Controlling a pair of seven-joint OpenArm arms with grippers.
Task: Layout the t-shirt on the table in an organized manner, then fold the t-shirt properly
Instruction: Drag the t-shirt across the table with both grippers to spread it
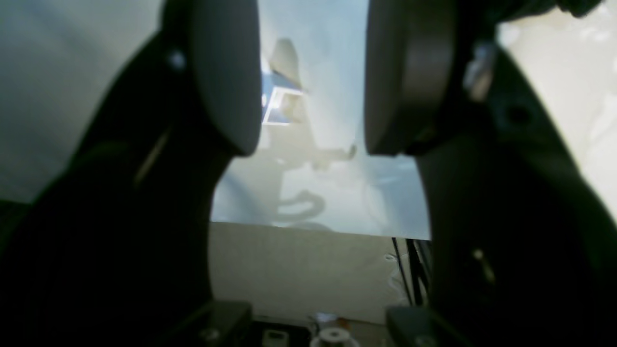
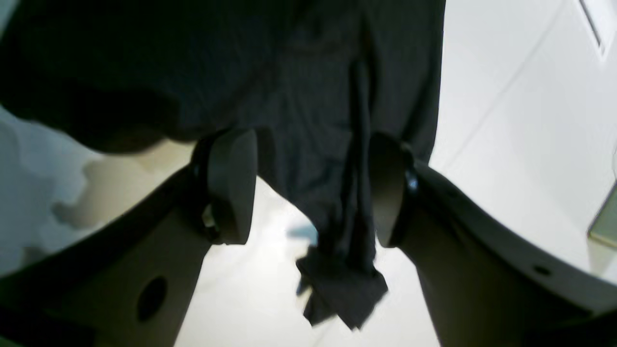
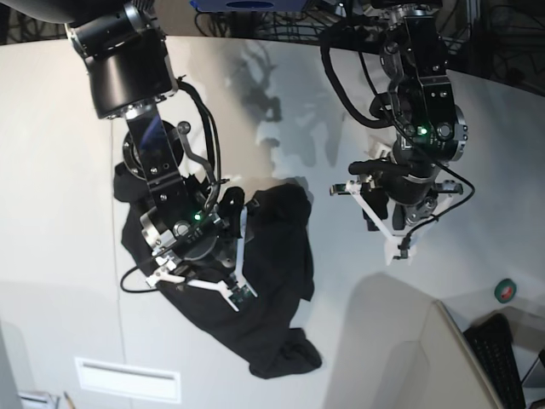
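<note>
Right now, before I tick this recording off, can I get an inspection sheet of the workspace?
Surface: off-white table, smooth, with a thin seam line.
Job's things: black t-shirt bunched and wrinkled on the table, not laid flat.
Clutter: white rectangular plate near the front edge; small green round thing at far right.
Hands: right hand open, empty, above the shirt; left hand open, empty, over bare table.
Cables: black cables looping along both arms.
Surroundings: dark keyboard off the table's corner.
</note>
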